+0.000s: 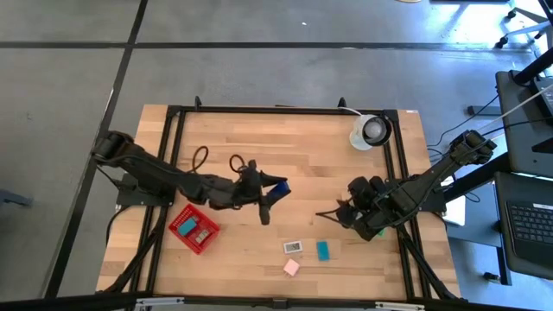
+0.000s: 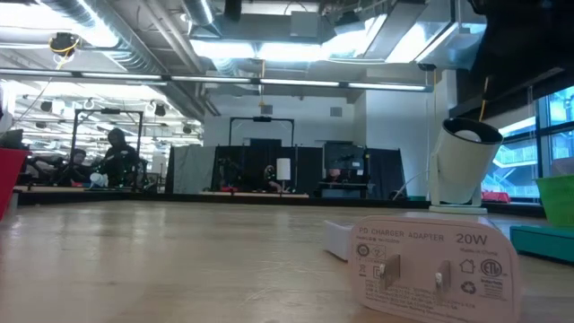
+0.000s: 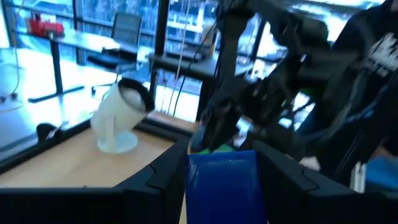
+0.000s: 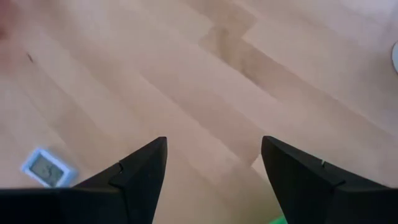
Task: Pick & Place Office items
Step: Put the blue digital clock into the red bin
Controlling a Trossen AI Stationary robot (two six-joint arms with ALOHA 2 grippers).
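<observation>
My left gripper (image 1: 270, 197) is over the middle of the table, shut on a blue blocky item (image 1: 278, 187), which fills the gap between its fingers in the left wrist view (image 3: 222, 183). My right gripper (image 1: 335, 212) hangs open over bare wood right of centre (image 4: 214, 162). A white item (image 1: 292, 247), a teal item (image 1: 323, 250) and a pink item (image 1: 291, 268) lie flat near the table's near edge. The red basket (image 1: 194, 229) holds a teal piece (image 1: 187, 227). A pink charger adapter (image 2: 435, 269) lies close in the low view. My left gripper pinches the blue item between its two fingers (image 3: 163, 177), one on each side face (image 3: 194, 180). The fingers run roughly level and point toward the table's right side. The item sits upright between them, with its top edge (image 3: 222, 155) showing past the fingertips.
A white round object with a dark centre (image 1: 370, 131) stands at the far right corner. A green basket (image 1: 377, 230) is mostly hidden under my right arm. A black frame (image 1: 285, 111) runs along the table's edges. People sit in the room behind the table (image 2: 117, 157).
</observation>
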